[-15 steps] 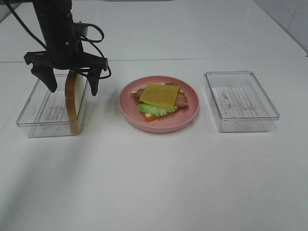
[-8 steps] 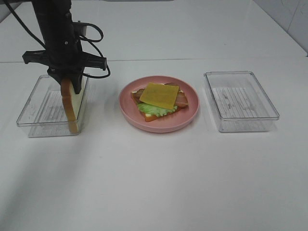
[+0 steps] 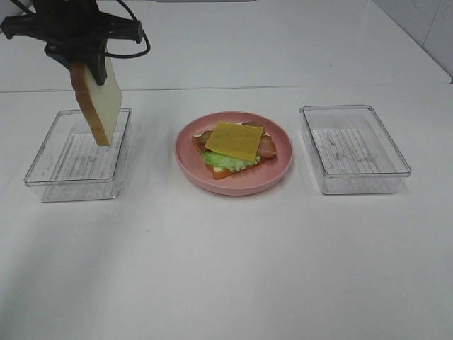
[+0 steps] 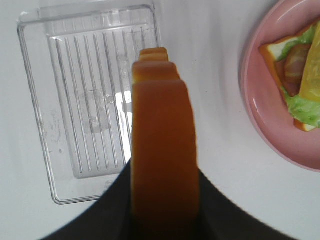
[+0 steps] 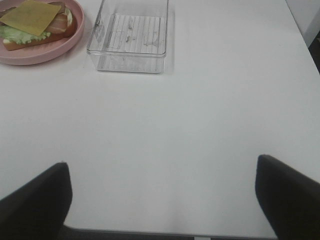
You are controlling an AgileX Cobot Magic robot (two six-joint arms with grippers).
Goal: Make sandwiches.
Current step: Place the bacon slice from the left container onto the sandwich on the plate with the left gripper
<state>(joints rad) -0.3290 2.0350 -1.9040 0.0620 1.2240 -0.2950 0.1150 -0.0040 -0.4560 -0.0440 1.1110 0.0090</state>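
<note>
My left gripper [image 3: 86,62] is shut on a white bread slice [image 3: 100,106] with an orange-brown crust, which hangs on edge above the left clear tray [image 3: 49,172]. The left wrist view looks down the slice's crust [image 4: 162,150], dark fingers pressing both its sides. The open-faced sandwich stack [image 3: 234,146] lies on the pink plate [image 3: 233,188]: bread, lettuce, bacon and a yellow cheese slice [image 3: 236,139] on top. My right gripper [image 5: 162,200] is open over bare table, out of the exterior view, with the stack [image 5: 31,21] far off it.
A second clear tray [image 3: 355,150] stands right of the plate and holds nothing; it also shows in the right wrist view [image 5: 131,36]. The left tray [image 4: 75,100] has nothing on its ribbed floor. White table surrounds everything.
My left gripper closed on the standing bread slice in the left tray and lifted it up out of the tray. The right arm has not moved.
</note>
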